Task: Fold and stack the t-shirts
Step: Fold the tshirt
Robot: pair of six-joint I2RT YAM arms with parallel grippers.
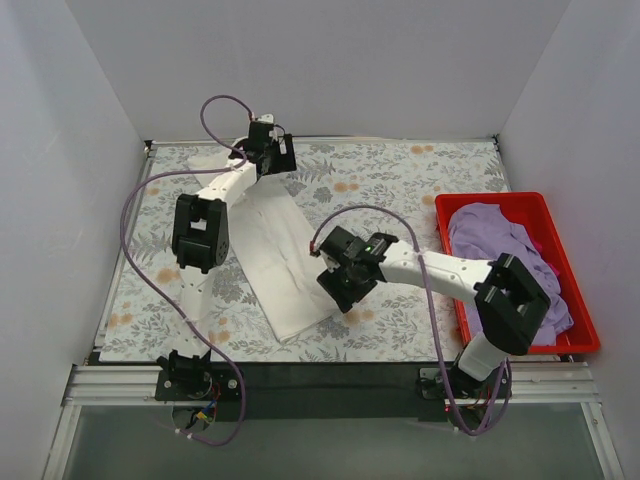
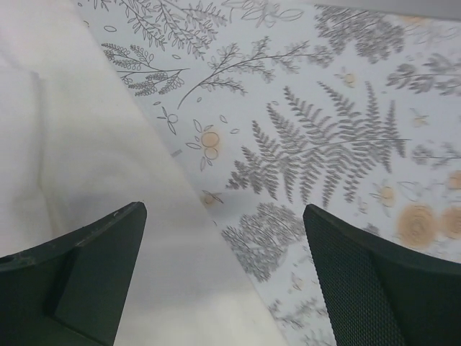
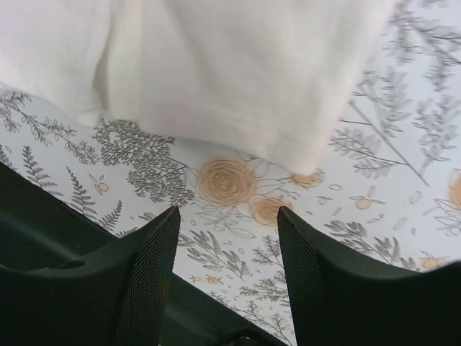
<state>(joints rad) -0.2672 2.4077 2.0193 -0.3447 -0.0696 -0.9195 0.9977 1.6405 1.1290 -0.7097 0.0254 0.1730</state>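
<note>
The white t-shirt (image 1: 275,255) lies on the floral cloth as a long folded strip, running from the back left to the front middle; no graphic shows. My left gripper (image 1: 272,152) is open over its far end, the shirt's edge (image 2: 108,180) running between the fingers. My right gripper (image 1: 338,285) is open just right of the shirt's near end; the hem (image 3: 238,79) lies beyond the fingertips. The lavender t-shirt (image 1: 500,250) lies crumpled in the red bin (image 1: 590,335) at the right.
The floral tablecloth (image 1: 400,190) covers the table. White walls stand on three sides. The black front rail (image 1: 330,375) runs along the near edge, also in the right wrist view (image 3: 43,231). A purple cable (image 1: 150,270) loops over the left side.
</note>
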